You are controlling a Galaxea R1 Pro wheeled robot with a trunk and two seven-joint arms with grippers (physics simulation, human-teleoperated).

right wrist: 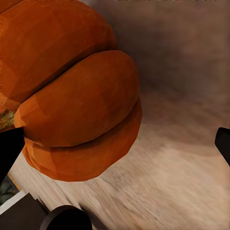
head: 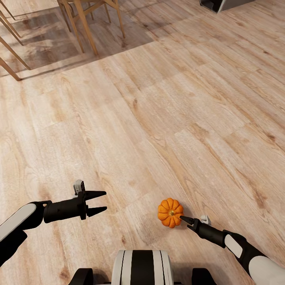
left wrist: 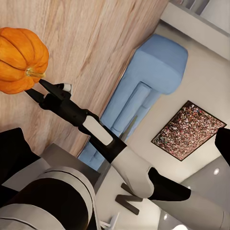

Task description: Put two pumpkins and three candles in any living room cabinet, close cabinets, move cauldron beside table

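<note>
One pumpkin sat clamped in the right gripper above the floor; the left gripper hung with fingers apart, empty.

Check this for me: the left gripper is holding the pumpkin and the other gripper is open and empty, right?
No, the sides are swapped. In the head view the right gripper holds the pumpkin, and the left gripper is open and empty.
</note>
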